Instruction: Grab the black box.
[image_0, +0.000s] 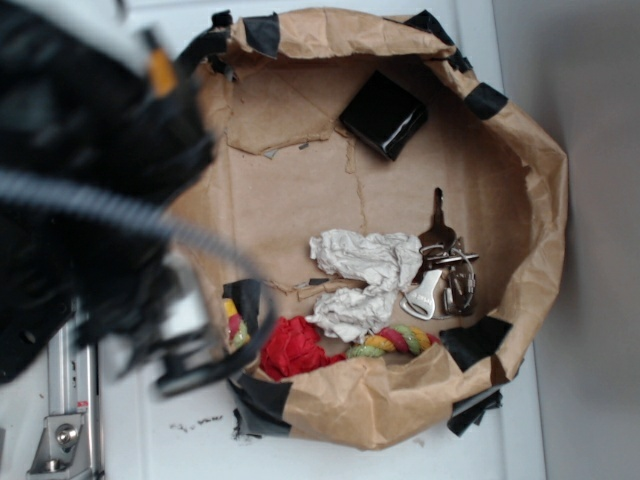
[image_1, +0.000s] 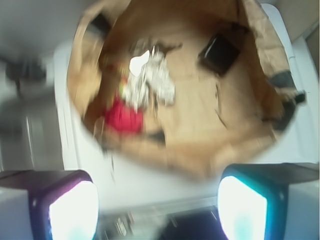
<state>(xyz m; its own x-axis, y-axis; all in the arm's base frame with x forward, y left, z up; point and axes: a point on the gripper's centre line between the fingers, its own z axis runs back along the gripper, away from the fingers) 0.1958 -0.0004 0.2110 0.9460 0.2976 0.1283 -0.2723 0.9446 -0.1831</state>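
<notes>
black box (image_0: 384, 114): sitting on the paper floor at the far end of the bin, tilted a bit, glossy top catching light. Shows up in the wrist view too (image_1: 219, 52), blurry but clearly nothing touching it.
pincer (image_1: 157, 205): two pads (image_1: 74, 210) at the bottom of the wrist view with a wide gap between them, so spread open and holding nothing. It's over the white counter (image_0: 160, 420), outside the bin. In the exterior view the arm (image_0: 90, 180) is just a big black smear on the left.
bin (image_0: 540, 230): brown paper walls patched with black tape strips (image_0: 478, 340) round the rim.
crumpled white paper (image_0: 365, 275): middle of the bin, well apart from the box.
keys (image_0: 445, 265): just beside the paper, touching its edge.
red cloth (image_0: 295, 348): near wall, right by the paper.
coloured rope (image_0: 395, 342): next to the red cloth, against the near wall.
metal rail (image_0: 68, 400): bottom left on the counter.
</notes>
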